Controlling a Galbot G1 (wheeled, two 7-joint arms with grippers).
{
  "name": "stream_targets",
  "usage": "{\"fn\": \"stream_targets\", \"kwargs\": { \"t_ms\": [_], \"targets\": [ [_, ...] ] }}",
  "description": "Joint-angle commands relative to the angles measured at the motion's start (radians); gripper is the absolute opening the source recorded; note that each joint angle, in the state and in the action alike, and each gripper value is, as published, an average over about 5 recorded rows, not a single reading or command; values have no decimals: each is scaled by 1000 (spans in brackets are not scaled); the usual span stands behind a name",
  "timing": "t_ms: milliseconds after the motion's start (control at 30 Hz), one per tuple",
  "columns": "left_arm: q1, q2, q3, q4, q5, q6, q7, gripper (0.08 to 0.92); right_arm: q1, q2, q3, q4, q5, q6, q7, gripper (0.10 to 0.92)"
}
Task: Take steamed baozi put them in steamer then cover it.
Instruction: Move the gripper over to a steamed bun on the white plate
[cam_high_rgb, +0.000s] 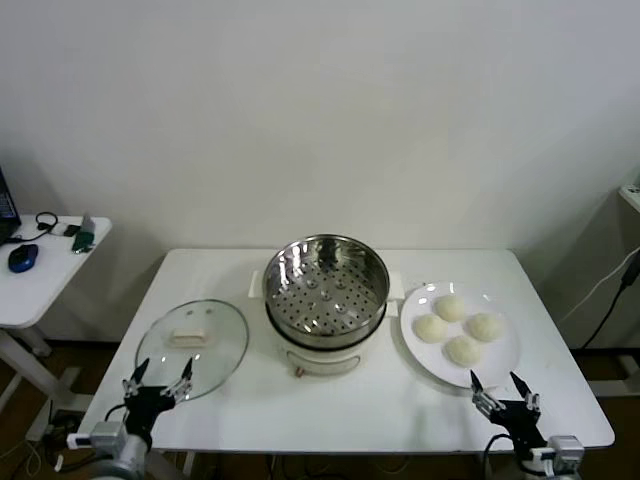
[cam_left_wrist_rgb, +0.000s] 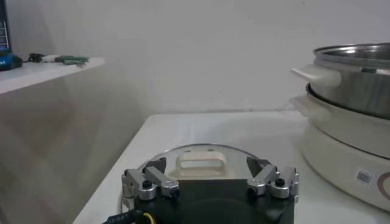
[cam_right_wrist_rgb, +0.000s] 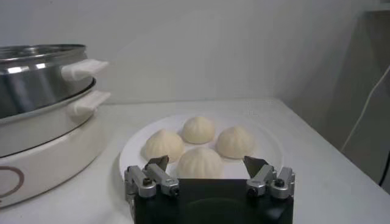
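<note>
Four baozi (cam_high_rgb: 457, 326): I count them all on the white plate (cam_high_rgb: 503, 365), right of the steamer, clustered close together
Steamer (cam_high_rgb: 326, 296): centre of the white table (cam_high_rgb: 400, 400), steel basket on its white base, perforated floor bare, uncovered
Cover (cam_high_rgb: 192, 346): lying flat on the table left of the steamer, white handle up, near but apart from the base
Left gripper (cam_high_rgb: 159, 382): at the near table edge, right at the cover's near rim; I see both fingers spread wide, nothing between them; its wrist view has the lid handle just ahead, between the fingertips' lines
Right gripper (cam_high_rgb: 501, 391): at the near table edge, just in front of the plate's near rim; fingers spread apart, holding nothing; its wrist view has the nearest bun straight ahead
Side table (cam_high_rgb: 40, 270): far left, carries a mouse (cam_high_rgb: 22, 257) and some cables
</note>
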Motion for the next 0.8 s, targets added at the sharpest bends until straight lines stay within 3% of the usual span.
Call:
{"fn": "stream_targets", "kwargs": {
  "t_ms": [33, 267, 367, 600, 800],
  "targets": [
    [0, -2, 2, -4, 1, 1, 1, 823, 64, -42, -1, 3, -34, -105, 6, 823],
    [0, 2, 2, -12, -2, 0, 2, 823, 332, -252, -100, -49, -45, -267, 12, 823],
    [0, 3, 1, -16, -3, 0, 3, 823, 496, -393, -210, -130, -46, -335, -53, 823],
    [4, 1, 1, -26, -4, -4, 5, 823, 969, -655, -635, -366, -131, -346, -349, 823],
    [14, 1, 1, -27, -2, -10, 6, 823, 1527, -770, -1196, -555, -272, -193, -732, 823]
  ]
}}
